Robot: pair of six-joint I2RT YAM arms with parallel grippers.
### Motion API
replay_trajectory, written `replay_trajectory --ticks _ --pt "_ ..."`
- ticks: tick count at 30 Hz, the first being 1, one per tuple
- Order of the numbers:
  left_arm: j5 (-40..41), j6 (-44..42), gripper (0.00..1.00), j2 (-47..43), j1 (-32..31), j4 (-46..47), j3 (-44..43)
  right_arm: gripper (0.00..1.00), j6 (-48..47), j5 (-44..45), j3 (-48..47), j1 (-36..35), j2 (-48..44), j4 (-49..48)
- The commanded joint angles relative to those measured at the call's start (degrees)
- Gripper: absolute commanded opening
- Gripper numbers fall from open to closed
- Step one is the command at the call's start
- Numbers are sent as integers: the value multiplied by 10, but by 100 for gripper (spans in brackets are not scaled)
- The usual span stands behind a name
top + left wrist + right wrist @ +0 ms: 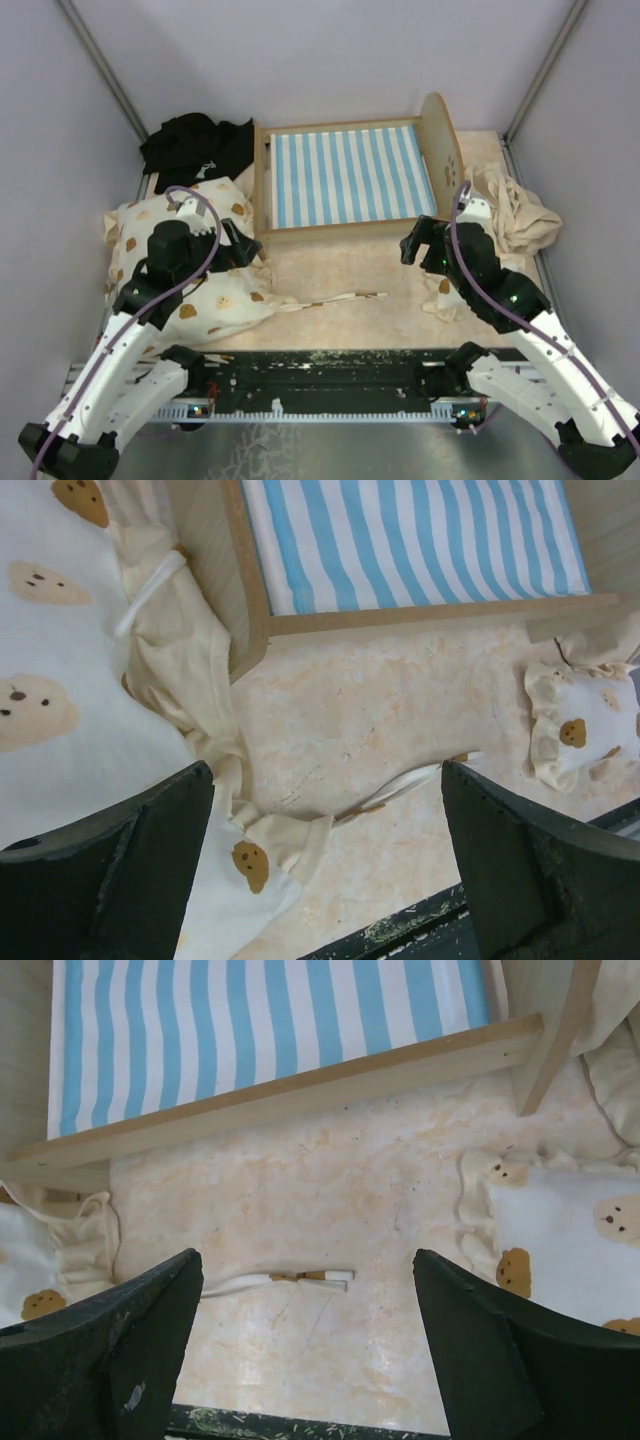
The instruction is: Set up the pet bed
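Both sets of jaws were spread wide, nothing in them. The left gripper (236, 246) hung over the edge of the big cream cushion (190, 290). The right gripper (418, 243) was over bare table (340, 270), just in front of the pet bed (340, 230), which sat at the back middle. My guess is the cushion goes in next, so I'd pinch it through the frill, lift it clear of the side rail and lay it flat. The frame held only the striped mattress (345, 178). The small cushion (570, 1230) and the beige cloth (515, 215) lay outside it.
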State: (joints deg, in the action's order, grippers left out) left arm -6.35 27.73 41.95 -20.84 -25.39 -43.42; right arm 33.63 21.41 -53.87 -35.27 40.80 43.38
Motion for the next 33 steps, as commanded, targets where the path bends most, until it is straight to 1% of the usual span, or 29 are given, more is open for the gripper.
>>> replay_trajectory --ticks 1,4,9,13,15,17,23,24,25,26,28,30,31,33 --pt "51 21 99 11 3 -28 -21 87 -2 8 2 -8 -22 -21" --pt "103 46 100 27 3 -61 -32 87 -3 6 7 -8 -31 -27" --pt "240 120 99 61 3 -156 -58 87 -14 -3 11 -8 -33 -33" --pt "300 158 99 78 3 -214 -66 87 -18 -2 16 -8 -30 -36" --pt "314 175 99 82 3 -234 -61 87 -20 1 17 -8 -31 -36" --pt "311 187 99 83 3 -238 -45 87 -22 1 17 -8 -31 -35" --pt "271 233 99 97 3 -215 36 87 -27 -1 21 -8 -32 -33" --pt "266 240 97 103 3 -212 46 87 -26 -4 24 -8 -31 -33" --pt "261 247 89 109 3 -207 53 86 -24 -9 25 -8 -30 -32" --pt "255 250 76 114 3 -201 58 84 -22 -21 26 -8 -30 -33" --pt "239 246 44 121 3 -195 57 80 -19 -69 32 -8 -30 -48" --pt "215 227 6 116 3 -170 47 74 -8 -113 43 -7 -28 -75" --pt "205 226 0 110 3 -168 39 70 6 -120 47 -8 -24 -85" --pt "189 234 0 91 3 -169 21 67 29 -135 53 -8 -9 -108"
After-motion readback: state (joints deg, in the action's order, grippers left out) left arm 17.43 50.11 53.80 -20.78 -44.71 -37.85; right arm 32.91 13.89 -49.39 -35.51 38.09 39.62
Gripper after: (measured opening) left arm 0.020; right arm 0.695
